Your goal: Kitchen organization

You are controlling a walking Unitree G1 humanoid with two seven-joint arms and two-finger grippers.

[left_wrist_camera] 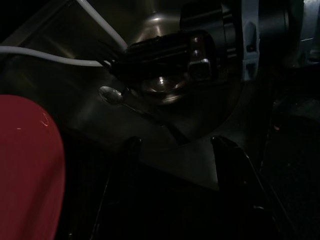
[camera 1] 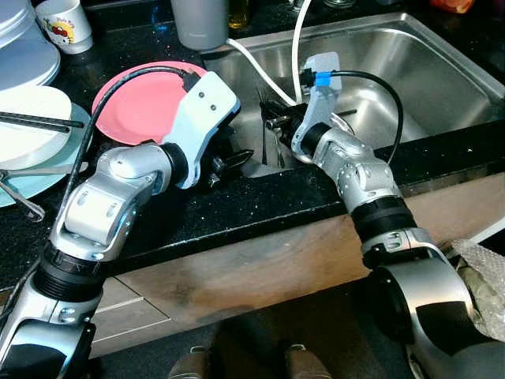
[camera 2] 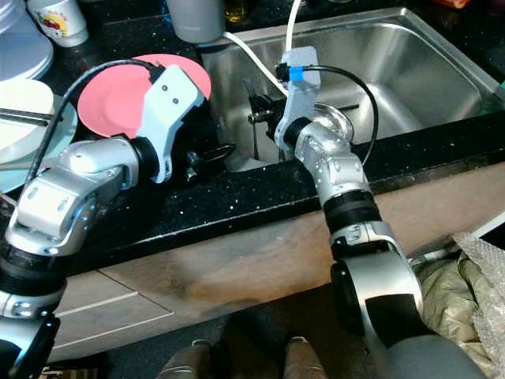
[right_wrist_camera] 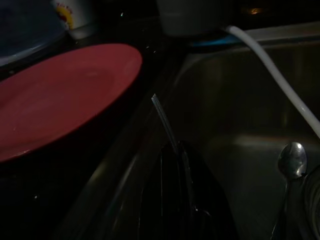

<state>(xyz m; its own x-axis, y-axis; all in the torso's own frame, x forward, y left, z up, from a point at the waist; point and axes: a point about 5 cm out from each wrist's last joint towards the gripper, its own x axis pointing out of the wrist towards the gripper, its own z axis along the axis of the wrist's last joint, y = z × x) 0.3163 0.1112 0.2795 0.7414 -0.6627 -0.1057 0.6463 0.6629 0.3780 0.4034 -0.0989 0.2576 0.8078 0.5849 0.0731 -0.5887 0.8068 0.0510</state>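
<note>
My right gripper [camera 1: 272,118] reaches over the left end of the steel sink [camera 1: 410,71]. Its fingers [right_wrist_camera: 175,165] are shut on a thin metal utensil [right_wrist_camera: 164,119], whose flat silvery end sticks out past the tips. A spoon [right_wrist_camera: 292,160] lies on the sink bottom beside it. On the black counter at the sink's left rim rests my left gripper [camera 1: 235,160]. It is open, its two fingers [left_wrist_camera: 131,150] apart and pointing toward the sink with nothing between them. Just behind my left wrist, a pink plate [camera 1: 138,99] lies on the counter.
A white hose [camera 1: 256,67] runs into the sink. A grey cup [camera 1: 201,20] and a printed mug [camera 1: 67,24] stand at the back. Far left are stacked plates [camera 1: 24,59], a white plate with chopsticks [camera 1: 31,126] and metal tongs [camera 1: 20,197].
</note>
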